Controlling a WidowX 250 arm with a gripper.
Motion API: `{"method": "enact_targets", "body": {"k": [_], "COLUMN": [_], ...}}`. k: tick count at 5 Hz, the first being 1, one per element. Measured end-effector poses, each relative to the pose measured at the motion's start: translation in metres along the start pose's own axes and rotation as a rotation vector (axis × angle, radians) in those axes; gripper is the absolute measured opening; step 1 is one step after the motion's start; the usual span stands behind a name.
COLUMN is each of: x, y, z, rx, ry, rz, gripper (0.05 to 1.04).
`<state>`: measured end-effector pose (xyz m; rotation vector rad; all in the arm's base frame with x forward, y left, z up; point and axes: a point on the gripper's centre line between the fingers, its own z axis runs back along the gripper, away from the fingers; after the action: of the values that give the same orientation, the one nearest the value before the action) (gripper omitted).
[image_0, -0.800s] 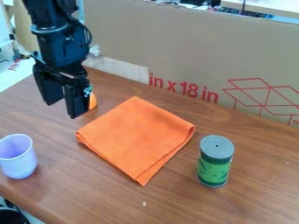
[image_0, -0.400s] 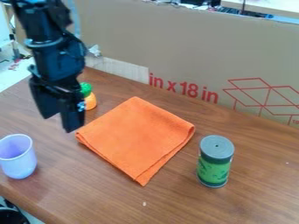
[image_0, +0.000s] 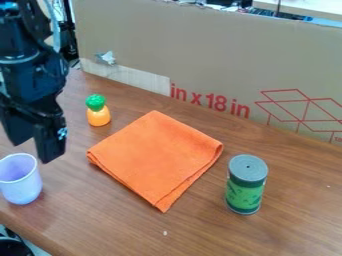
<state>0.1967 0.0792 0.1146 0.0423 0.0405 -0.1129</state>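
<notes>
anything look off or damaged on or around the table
The cardboard behind the table has a scrap stuck to it, above a paler strip that looks peeled. A tiny pale speck lies in front of the orange cloth. The cup and can stand upright; no spill shows.

Cardboard: apparently “in x 18 in”

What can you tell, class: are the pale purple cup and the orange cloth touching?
Apart. The camera view shows a strip of brown tabletop between the pale purple cup and the nearest corner of the orange cloth.
</notes>
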Motion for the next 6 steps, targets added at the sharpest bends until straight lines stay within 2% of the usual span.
{"method": "enact_targets", "body": {"k": [1,2,3,4,5,6], "x": [-0.009,-0.013,-0.012,-0.013,-0.009,-0.003], "y": [0.011,0.017,0.018,0.018,0.019,0.017], "z": [-0.013,-0.027,-0.032,-0.04,-0.05,-0.06], "rx": [0.061,0.077,0.081,0.06,0.037,0.018], "ry": [0.086,0.144,0.126,0.088,0.023,0.011], "rz": [0.037,0.031,0.02,-0.002,-0.023,-0.037], "gripper": [1.001,1.001,1.001,1.001,1.001,1.001]}}
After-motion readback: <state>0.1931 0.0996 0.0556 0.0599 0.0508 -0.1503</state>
